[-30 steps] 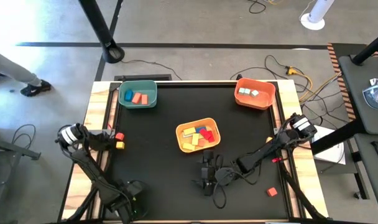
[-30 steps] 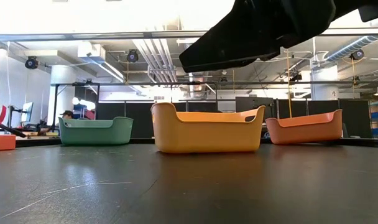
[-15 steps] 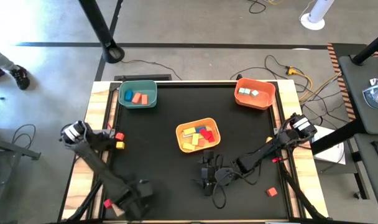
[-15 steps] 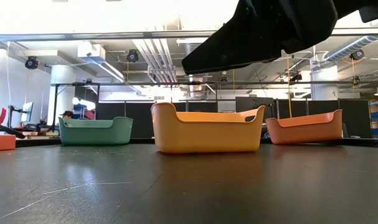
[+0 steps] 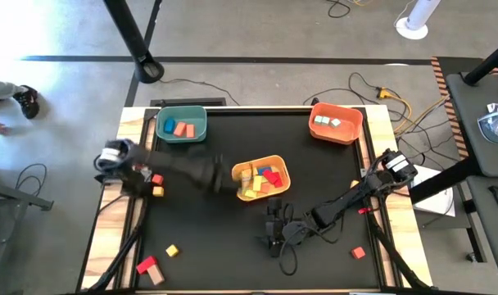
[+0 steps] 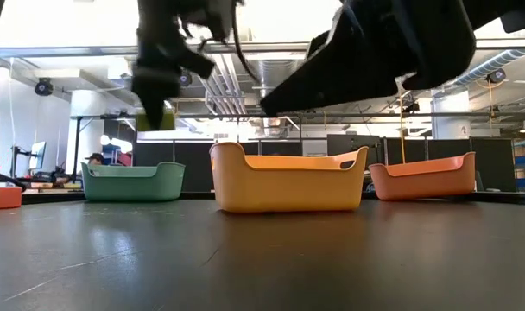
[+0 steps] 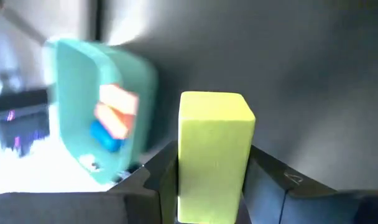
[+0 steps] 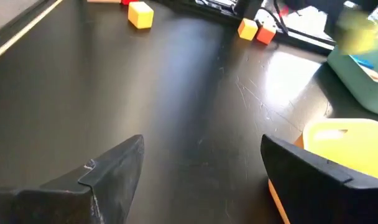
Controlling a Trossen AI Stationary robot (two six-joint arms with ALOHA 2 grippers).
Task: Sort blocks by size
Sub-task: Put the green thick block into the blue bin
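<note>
In left claw [image 7: 207, 180]: yellow-green block [image 7: 215, 149].

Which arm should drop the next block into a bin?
Left. Its pincer already grips a yellow-green block and hangs in the air near the yellow bin. The right pincer is open and empty.

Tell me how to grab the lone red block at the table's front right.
Come straight down and pinch two opposite flat sides of the red block; it lies flat and alone on the table, so the open right gripper should fit around it.
</note>
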